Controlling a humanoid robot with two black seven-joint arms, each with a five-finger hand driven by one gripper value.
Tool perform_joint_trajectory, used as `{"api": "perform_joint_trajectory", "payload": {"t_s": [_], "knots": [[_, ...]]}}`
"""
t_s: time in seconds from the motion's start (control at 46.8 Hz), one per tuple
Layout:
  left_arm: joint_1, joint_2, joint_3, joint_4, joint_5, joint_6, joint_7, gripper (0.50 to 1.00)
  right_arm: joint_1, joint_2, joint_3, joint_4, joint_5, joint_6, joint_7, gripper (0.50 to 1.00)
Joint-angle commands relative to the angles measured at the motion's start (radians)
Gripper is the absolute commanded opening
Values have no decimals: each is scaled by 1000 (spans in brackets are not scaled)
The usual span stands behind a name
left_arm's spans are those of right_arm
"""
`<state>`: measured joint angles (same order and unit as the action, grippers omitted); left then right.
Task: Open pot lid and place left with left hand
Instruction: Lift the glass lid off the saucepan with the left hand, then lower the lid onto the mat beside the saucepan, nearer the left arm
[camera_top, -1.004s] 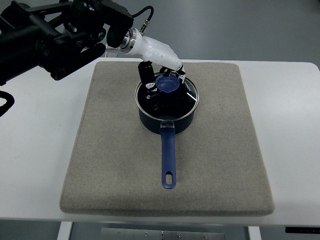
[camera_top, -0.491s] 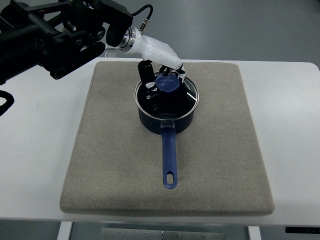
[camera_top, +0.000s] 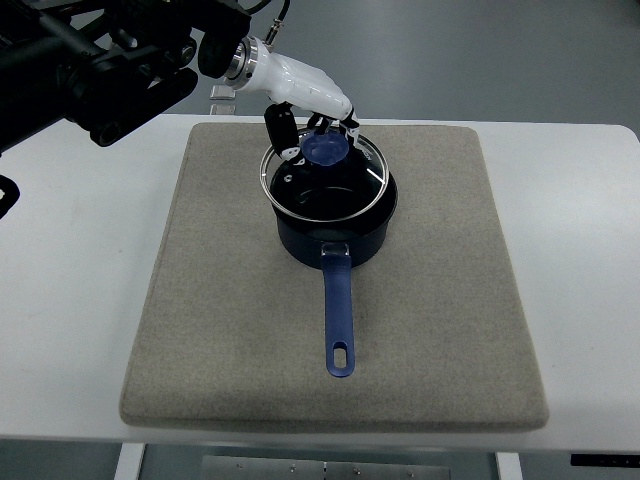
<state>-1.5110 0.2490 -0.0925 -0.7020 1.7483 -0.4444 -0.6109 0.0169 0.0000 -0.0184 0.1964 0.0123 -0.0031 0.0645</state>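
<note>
Top view shows the left hand (camera_top: 318, 112) with its fingers closed around the blue knob (camera_top: 325, 149) of the lid (camera_top: 322, 180), which sits raised and slightly offset toward the left above the pot (camera_top: 335, 222) instead of seated in its rim. The lid looks like a clear glass disc with a thin metal rim, so it is probably rigid, moderately heavy for its size, smooth and breakable if dropped; the knob at its centre is the sensible place to hold it, and that is where the hand grips. The pot is dark blue with a long blue handle (camera_top: 339, 320) pointing toward the camera, standing on a grey mat (camera_top: 200, 330) on the white bench (camera_top: 70, 300).
</note>
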Motion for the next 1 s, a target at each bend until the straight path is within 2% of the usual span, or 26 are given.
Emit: {"api": "perform_joint_trajectory", "payload": {"t_s": [0.0, 0.406, 0.598, 0.982], "knots": [[2, 3, -1, 22, -1, 3, 0, 500, 0, 0, 0, 0, 0, 0, 0, 917], [5, 173, -7, 32, -4, 13, 0, 500, 0, 0, 0, 0, 0, 0, 0, 917], [31, 260, 11, 21, -7, 55, 0, 500, 0, 0, 0, 0, 0, 0, 0, 917], [167, 289, 13, -2, -1, 78, 0, 500, 0, 0, 0, 0, 0, 0, 0, 917]]}}
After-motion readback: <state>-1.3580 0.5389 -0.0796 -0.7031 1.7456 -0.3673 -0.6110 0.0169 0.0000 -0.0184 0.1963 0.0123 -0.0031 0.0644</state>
